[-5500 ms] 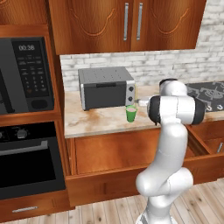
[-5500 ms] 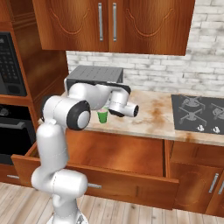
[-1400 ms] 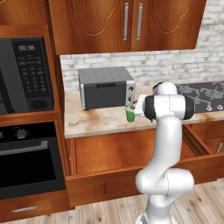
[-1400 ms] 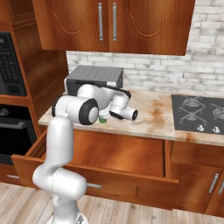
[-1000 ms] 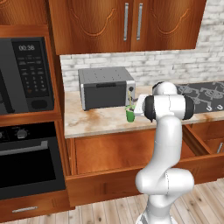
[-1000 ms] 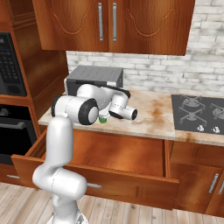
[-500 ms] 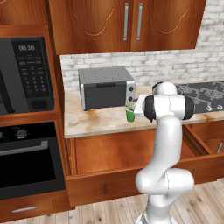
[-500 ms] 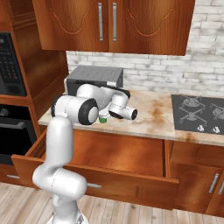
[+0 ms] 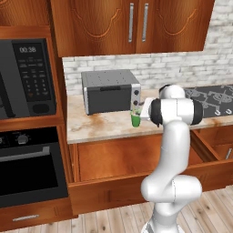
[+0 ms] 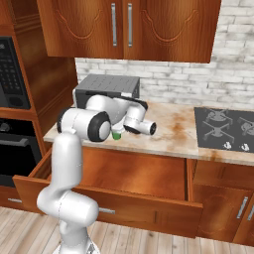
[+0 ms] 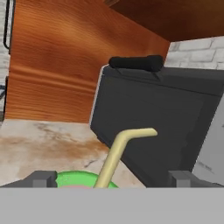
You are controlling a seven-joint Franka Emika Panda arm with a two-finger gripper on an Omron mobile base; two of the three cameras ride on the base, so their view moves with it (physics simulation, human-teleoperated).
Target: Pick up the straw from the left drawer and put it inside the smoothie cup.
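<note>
- The straw stands in the smoothie cup; in the hand view its shaft rises out of the green rim and its bent tip points off to one side
- So the main job looks done: the straw is out of the left drawer and inside the cup
- The cup sits on the bench just in front of the grey toaster oven, beside its lower corner
- The gripper hangs just by the cup, its two dark fingertips well apart on either side of the straw, neither one touching it; the jaws are wide open and hold nothing
- By my reading, what is left is only to draw the hand back without knocking the straw or tipping the cup
- The left drawer is pulled out under the bench; its inside appears bare wood from both base views
- Writing: the microwave display at the left reads 00:38; its keypad markings are unreadable
- No brand or label can be made out on the cup, the toaster oven or the cabinets
</note>
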